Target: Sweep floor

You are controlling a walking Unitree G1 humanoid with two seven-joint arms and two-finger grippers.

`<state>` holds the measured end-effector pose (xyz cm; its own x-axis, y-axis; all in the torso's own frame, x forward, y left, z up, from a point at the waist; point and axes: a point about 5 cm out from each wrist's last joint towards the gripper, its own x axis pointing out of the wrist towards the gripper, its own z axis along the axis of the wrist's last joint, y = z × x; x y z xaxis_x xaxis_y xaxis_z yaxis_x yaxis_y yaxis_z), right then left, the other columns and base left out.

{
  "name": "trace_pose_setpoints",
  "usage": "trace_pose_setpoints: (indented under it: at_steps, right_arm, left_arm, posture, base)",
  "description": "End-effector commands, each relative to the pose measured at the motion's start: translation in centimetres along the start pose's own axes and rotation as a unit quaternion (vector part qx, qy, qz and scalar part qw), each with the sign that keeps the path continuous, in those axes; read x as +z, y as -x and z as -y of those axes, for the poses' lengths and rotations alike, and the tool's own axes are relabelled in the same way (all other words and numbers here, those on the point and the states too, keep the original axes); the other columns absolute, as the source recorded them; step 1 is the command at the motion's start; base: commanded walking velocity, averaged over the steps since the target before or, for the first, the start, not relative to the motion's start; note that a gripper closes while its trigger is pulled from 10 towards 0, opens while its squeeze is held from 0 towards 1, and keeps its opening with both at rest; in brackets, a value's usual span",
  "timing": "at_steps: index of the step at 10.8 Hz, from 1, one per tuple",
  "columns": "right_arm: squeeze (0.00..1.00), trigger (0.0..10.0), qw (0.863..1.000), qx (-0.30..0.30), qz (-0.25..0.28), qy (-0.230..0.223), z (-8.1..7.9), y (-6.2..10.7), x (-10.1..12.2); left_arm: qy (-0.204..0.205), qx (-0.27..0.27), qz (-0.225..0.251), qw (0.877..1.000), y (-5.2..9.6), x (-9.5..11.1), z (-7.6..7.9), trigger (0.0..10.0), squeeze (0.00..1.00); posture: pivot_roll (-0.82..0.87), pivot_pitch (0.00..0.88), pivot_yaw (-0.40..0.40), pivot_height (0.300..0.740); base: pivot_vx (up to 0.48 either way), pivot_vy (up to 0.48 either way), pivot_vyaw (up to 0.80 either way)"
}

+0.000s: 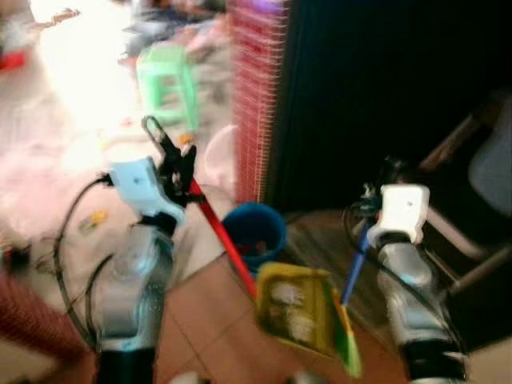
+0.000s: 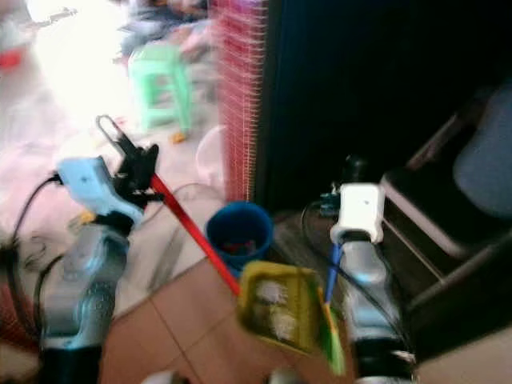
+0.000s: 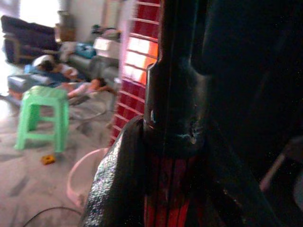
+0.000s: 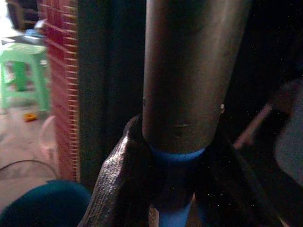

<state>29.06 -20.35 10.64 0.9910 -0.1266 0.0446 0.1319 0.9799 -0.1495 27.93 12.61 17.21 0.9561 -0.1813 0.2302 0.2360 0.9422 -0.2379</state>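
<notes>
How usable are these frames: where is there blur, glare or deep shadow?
Both eye views are motion-blurred; the floor around the green stool is blown out white and the right side falls into black shadow. Left wrist view: red handle close-up and soft, background sharper. Right wrist view: dim, blue handle out of focus.

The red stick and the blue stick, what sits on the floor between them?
A blue bucket sits between the red stick and blue stick, seen in the left eye view.

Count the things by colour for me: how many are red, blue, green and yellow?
Red: 1, the red stick in the left hand
Blue: 2, the bucket and the blue stick in the right hand
Green: 1, the stool
Yellow: 1, the dustpan
Total: 5
</notes>
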Motion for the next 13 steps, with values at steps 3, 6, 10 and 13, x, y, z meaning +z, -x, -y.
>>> trace_pose_setpoints:
  at_steps: [3,6,10,13]
  right_arm:
    - [0.0,10.0,1.0,0.006,0.0,0.02,0.1,-0.1,-0.1]
    - [0.0,10.0,0.999,0.003,-0.004,0.031,0.6,0.0,-0.5]
    - [0.0,10.0,0.999,0.008,-0.007,0.031,0.2,0.0,-0.9]
    - [0.0,10.0,1.0,0.011,-0.008,0.028,0.1,0.1,-1.0]
  left_arm:
    - [0.038,-0.017,0.032,0.999,-0.3,1.5,0.6,10.0,0.0]
    - [0.058,-0.001,0.062,0.996,-1.3,3.3,0.1,10.0,0.0]
    - [0.024,0.056,0.146,0.987,-3.6,8.3,-2.5,10.0,0.0]
    - [-0.056,0.133,0.168,0.975,-4.5,9.3,-4.7,10.0,0.0]
  posture:
    - [-0.11,0.0,-0.031,0.74]
    - [-0.11,0.0,-0.034,0.74]
    - [-0.1,0.0,-0.032,0.74]
    - [-0.1,0.0,-0.033,0.74]
  base:
    - [0.0,0.0,0.0]
    - [0.0,0.0,0.0]
    - [0.0,0.0,0.0]
    - [0.0,0.0,0.0]
